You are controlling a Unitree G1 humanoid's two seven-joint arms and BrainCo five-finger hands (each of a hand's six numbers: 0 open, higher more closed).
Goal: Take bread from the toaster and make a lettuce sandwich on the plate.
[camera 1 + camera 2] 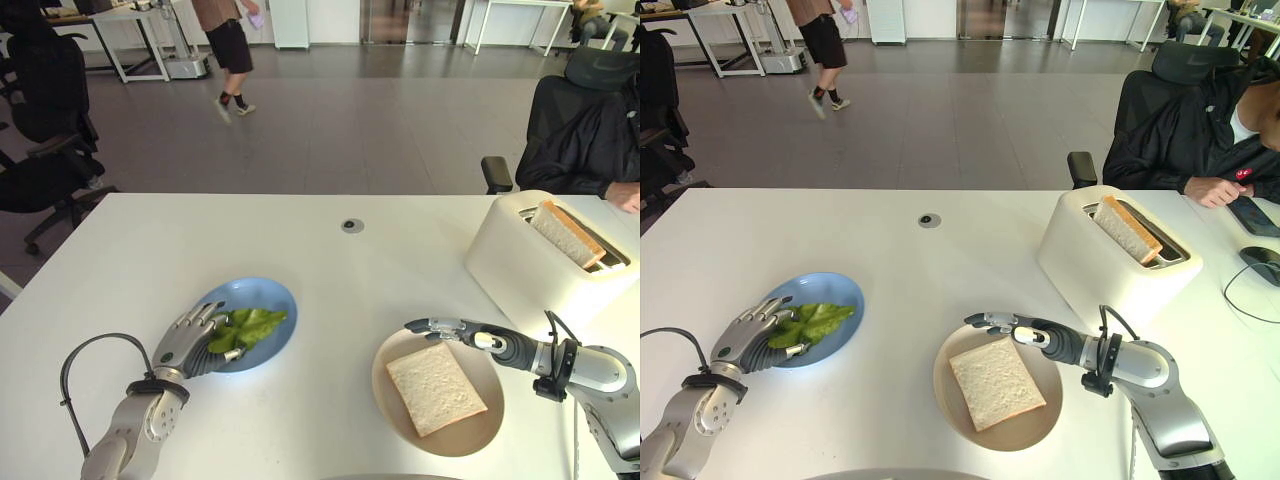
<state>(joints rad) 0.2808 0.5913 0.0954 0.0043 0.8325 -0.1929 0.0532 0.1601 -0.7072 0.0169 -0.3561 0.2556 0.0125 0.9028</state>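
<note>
A white toaster (540, 262) stands at the table's right with one bread slice (566, 233) sticking up from a slot. A beige plate (485, 432) in front of it holds a flat bread slice (436, 388). My right hand (455, 329) hovers over the plate's far rim, fingers stretched out and holding nothing. A blue plate (270, 296) at the left carries green lettuce (248, 326). My left hand (195, 342) rests at the blue plate's near-left edge with its fingers open over the lettuce's near end.
A small round grommet (352, 226) sits in the tabletop at the back centre. A person in black sits behind the toaster, a hand (626, 197) at the table's far right edge. A phone (1249, 215) and a mouse (1264, 262) lie right of the toaster.
</note>
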